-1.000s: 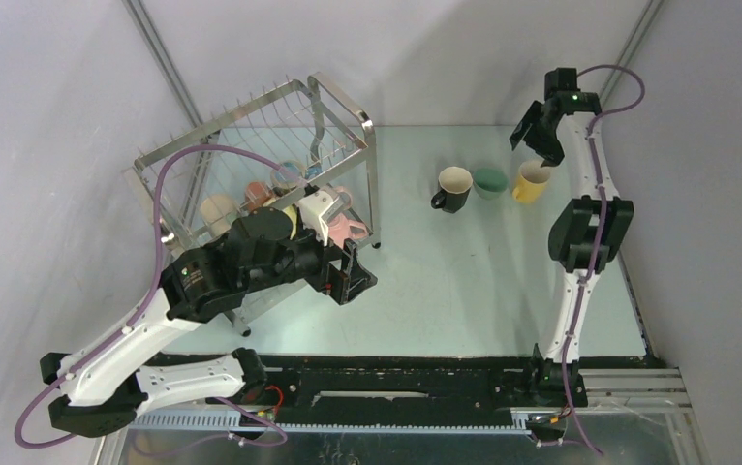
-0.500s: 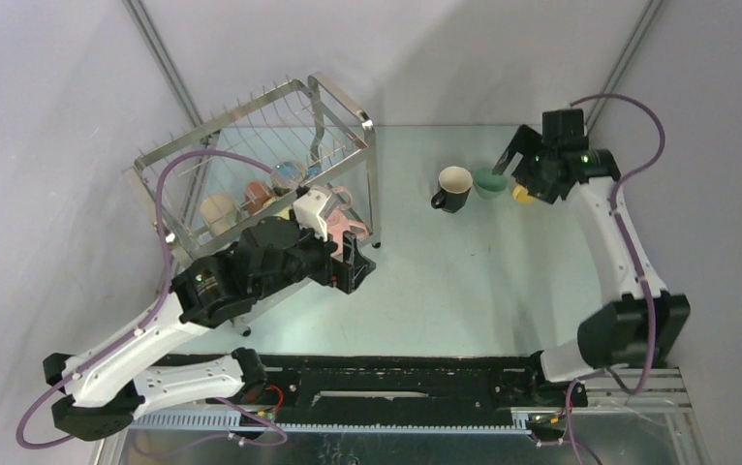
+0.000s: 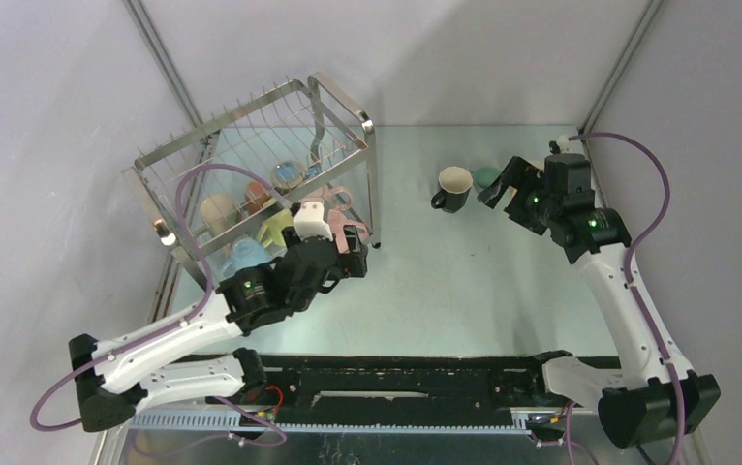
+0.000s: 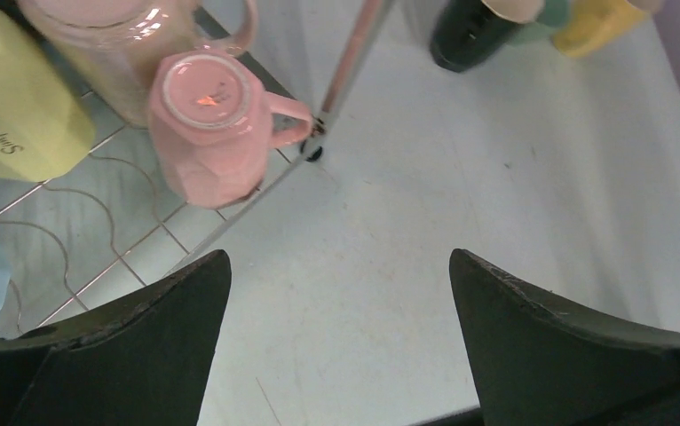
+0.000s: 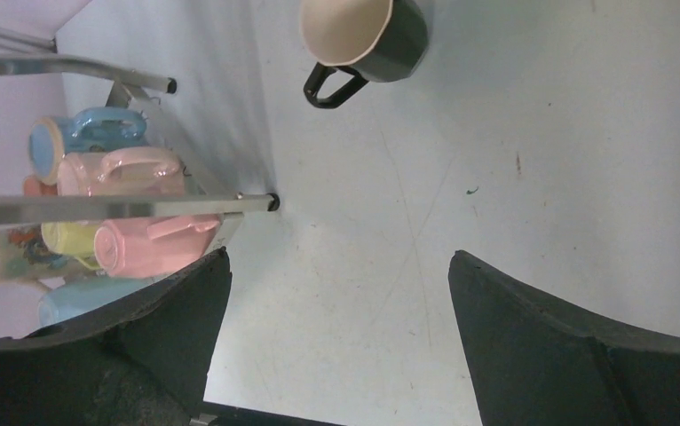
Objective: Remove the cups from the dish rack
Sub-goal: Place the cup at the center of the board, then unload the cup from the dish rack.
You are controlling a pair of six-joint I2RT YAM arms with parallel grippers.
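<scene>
Where any lettering can be read at all, it is on the lime mug (image 4: 17, 106), ahead and to the left of the left gripper (image 4: 336, 266). It is a dark script word, seen at an angle, that looks like "Simple". The faceted pink mug (image 4: 212, 133), just ahead of that gripper's left finger, turns its base to the camera. A faint mark on that base is too small to read. The beige mug (image 5: 3, 256), far to the left of the right gripper (image 5: 336, 266), bears a coloured print that cannot be made out.

Seven cups show inside the dish rack (image 3: 251, 145): two pink, two light blue, one lime, one beige and one orange-red. The glossy pink mug (image 4: 123, 44) is cut off by the top edge of the left wrist view. The orange-red mug (image 3: 256, 199) is partly screened by rack wires.

Three cups stand on the table (image 3: 445, 281) outside the rack. The black mug (image 5: 367, 40) is straight ahead of the right gripper, upright and cream inside. The green mug (image 3: 488, 177) is half covered by that gripper from above. The yellow mug (image 4: 598, 22) is clipped at the frame edge.

Both grippers have their fingers spread wide with nothing between them. The left one hangs just outside the rack's corner post (image 4: 354, 71).
</scene>
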